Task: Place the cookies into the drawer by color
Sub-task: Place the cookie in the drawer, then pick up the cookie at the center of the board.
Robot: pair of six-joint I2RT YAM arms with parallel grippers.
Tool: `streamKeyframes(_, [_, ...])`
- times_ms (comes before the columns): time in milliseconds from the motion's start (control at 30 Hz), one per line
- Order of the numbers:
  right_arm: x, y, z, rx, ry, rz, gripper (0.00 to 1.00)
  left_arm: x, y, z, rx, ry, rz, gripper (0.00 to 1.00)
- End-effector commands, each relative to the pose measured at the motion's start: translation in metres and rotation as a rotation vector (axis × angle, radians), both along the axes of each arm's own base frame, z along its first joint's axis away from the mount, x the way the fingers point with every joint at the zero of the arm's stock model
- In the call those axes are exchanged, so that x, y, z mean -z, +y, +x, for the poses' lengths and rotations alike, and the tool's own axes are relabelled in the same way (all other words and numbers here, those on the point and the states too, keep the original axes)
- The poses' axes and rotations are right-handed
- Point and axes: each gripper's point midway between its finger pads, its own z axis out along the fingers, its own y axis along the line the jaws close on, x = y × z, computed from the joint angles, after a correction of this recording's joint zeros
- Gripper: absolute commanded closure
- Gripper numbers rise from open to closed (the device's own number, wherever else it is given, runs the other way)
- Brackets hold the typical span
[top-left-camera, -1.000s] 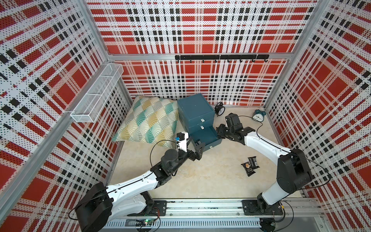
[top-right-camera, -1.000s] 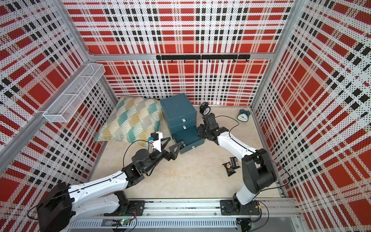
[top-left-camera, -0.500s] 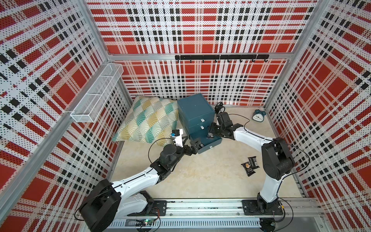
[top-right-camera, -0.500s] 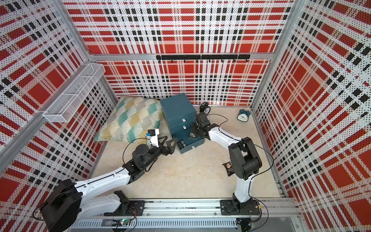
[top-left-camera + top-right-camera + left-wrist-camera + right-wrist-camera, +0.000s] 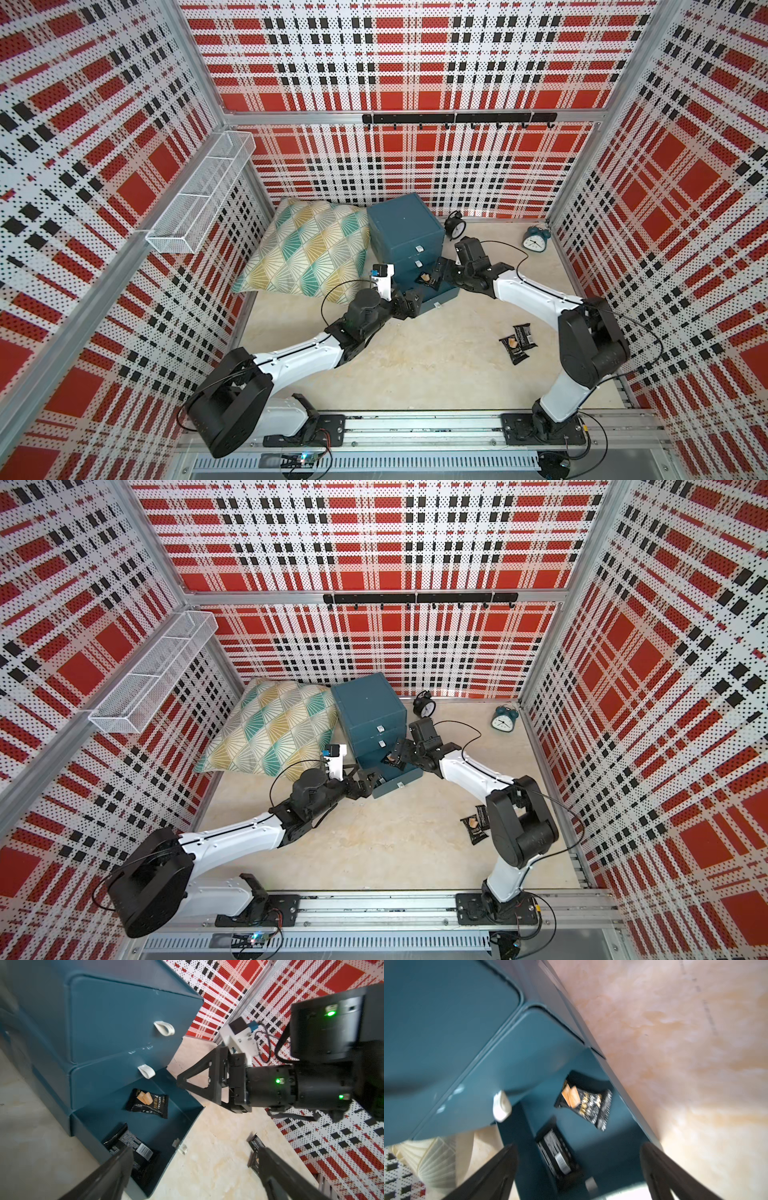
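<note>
The teal drawer cabinet (image 5: 403,232) (image 5: 370,712) stands at the back, its bottom drawer (image 5: 440,296) (image 5: 187,1113) pulled out. Two black cookies are in that drawer: one face-up (image 5: 148,1103) (image 5: 583,1101) (image 5: 426,278), one label-side up (image 5: 133,1147) (image 5: 556,1155). My right gripper (image 5: 438,272) (image 5: 577,1149) hangs open just above the drawer with nothing between its fingers. By the drawer's front corner my left gripper (image 5: 409,305) (image 5: 195,1150) is open and empty too. Two more black cookies (image 5: 517,340) (image 5: 476,825) lie on the floor near the right arm.
A patterned pillow (image 5: 307,249) leans left of the cabinet. A black clock (image 5: 454,222) and a teal clock (image 5: 536,239) stand at the back. A white wire basket (image 5: 199,195) hangs on the left wall, and a hook rail (image 5: 457,118) on the back wall.
My right gripper has moved left over the open bottom drawer and opened, letting go of a black cookie packet into it. The left gripper has edged closer to the drawer front.
</note>
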Motion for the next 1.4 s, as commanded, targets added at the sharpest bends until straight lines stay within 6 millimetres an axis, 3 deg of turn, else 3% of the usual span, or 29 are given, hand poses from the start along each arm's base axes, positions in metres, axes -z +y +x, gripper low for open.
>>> streamKeyframes(0, [-0.017,-0.024,-0.019,0.053,-0.030,-0.050,0.00,0.000,-0.022,-0.007,0.061,-0.013,0.053,0.01])
streamKeyframes(233, [-0.020,-0.073,-0.067,0.188,0.008,-0.121,0.00,0.009,-0.069,-0.030,0.177,-0.029,0.150,0.01])
streamKeyframes(533, [0.011,-0.132,-0.134,0.412,0.119,-0.155,0.00,0.032,-0.120,-0.054,0.330,-0.015,0.280,0.01])
streamKeyframes(800, [0.035,-0.164,-0.181,0.576,0.229,-0.161,0.00,0.045,-0.142,-0.071,0.406,-0.004,0.325,0.01])
streamKeyframes(1167, [0.081,-0.177,-0.191,0.587,0.309,-0.214,0.01,0.040,-0.141,-0.073,0.401,-0.020,0.319,0.01])
streamKeyframes(1367, [0.103,-0.161,-0.187,0.505,0.357,-0.168,0.05,0.038,-0.139,-0.071,0.390,-0.029,0.320,0.01])
